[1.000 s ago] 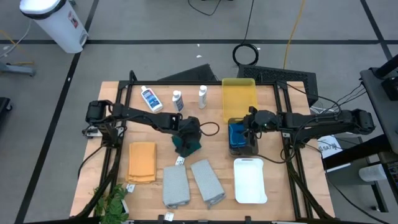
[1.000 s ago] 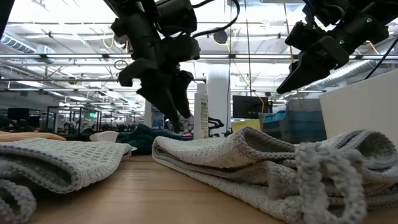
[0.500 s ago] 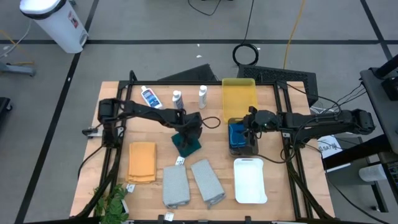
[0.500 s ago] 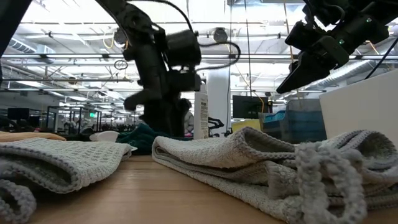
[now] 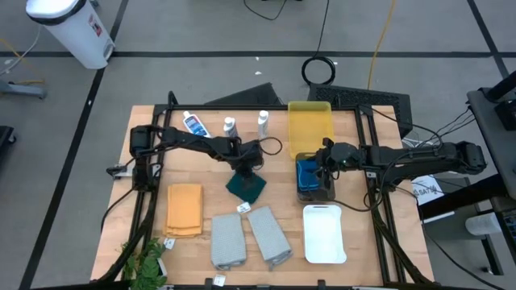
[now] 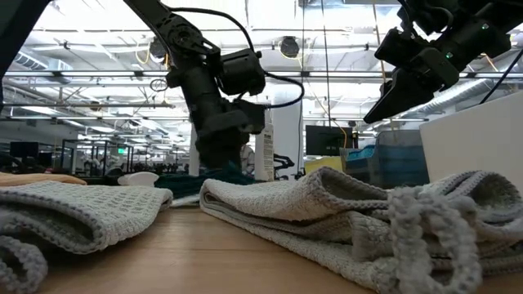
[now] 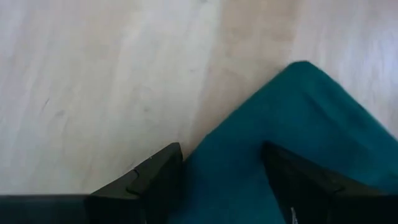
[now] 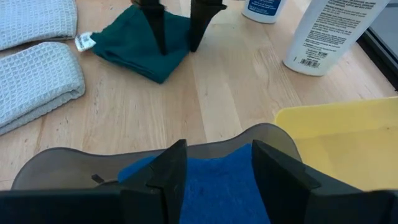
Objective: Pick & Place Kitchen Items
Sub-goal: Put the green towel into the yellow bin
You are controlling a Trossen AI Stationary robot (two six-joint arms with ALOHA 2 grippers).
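I work over a pale wood counter (image 5: 274,165) with a smooth, faintly grained top. The green cloth (image 5: 247,186) lies flat near its middle as a soft square turned cornerwise, one corner toward the bottles. My left claw (image 5: 246,171) stands over that corner with fingers (image 8: 155,28) spread and released, tips straddling the cloth edge; I cannot tell whether they touch the fabric.

Two grey towels (image 5: 250,235) in a waffle weave lie folded side by side toward the near edge, with the orange towel (image 5: 184,209) just left of them. Three white, blue-labelled bottles (image 5: 230,127) sit in a row near the far edge, one lying down and two upright.

Bare wood lies open between the cloth and the bottles, and between the cloth and the trays on the right. The towels sit near the cloth's lower corner.

The yellow tray (image 5: 310,126) is smooth, shallow plastic. The grey tray (image 8: 124,163) beside it holds a folded blue cloth. My right claw (image 5: 322,169) hangs above this tray, fingers parted and gripping nothing, the blue cloth showing between them. The white tray (image 5: 324,234) lies nearest the front edge.
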